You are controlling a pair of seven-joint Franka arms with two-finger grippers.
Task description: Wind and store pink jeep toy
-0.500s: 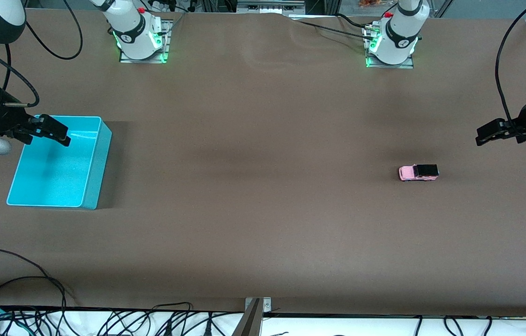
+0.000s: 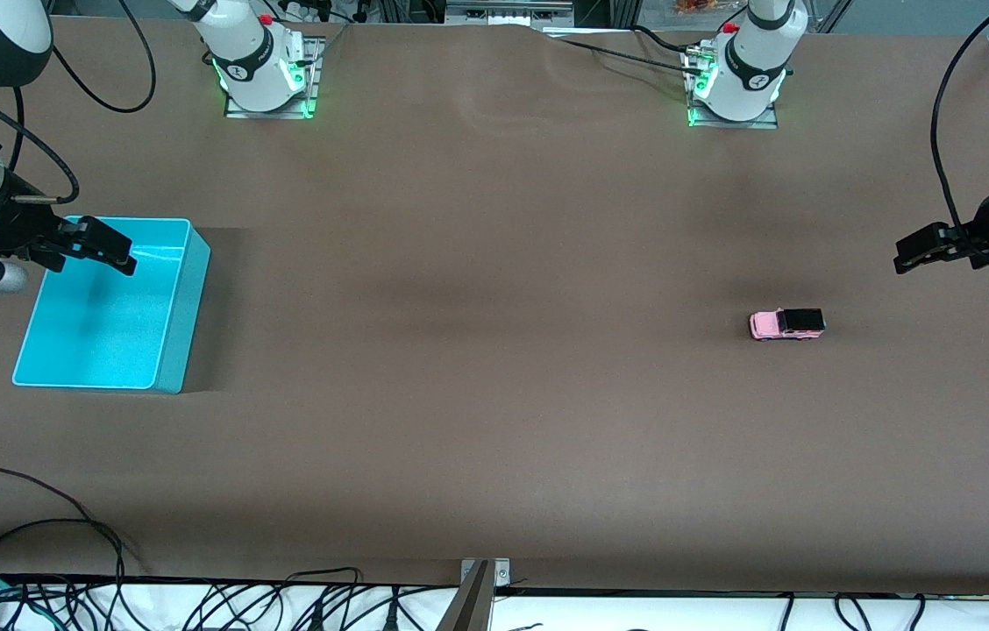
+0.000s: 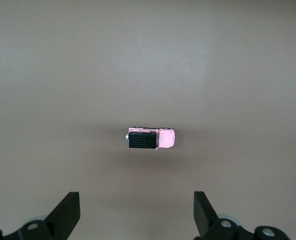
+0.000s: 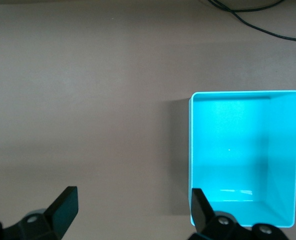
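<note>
My left gripper (image 2: 902,256) hangs in the air at the left arm's end of the table (image 2: 494,394) with its fingers (image 3: 67,215) spread wide and nothing between them. The left wrist view looks down between them at the pink jeep toy (image 3: 151,139), which sits on its wheels on the bare brown surface, apart from the fingertips. In the front view the pink jeep toy (image 2: 786,323) rests toward the left arm's end of the table, a little nearer to the front camera than the spot under my left gripper. My right gripper (image 2: 116,251) is up over the table beside the turquoise bin (image 2: 183,298) at the right arm's end, its fingers (image 4: 62,207) also parted and holding nothing. The bin (image 4: 288,150) stands upright, well apart from the toy.
</note>
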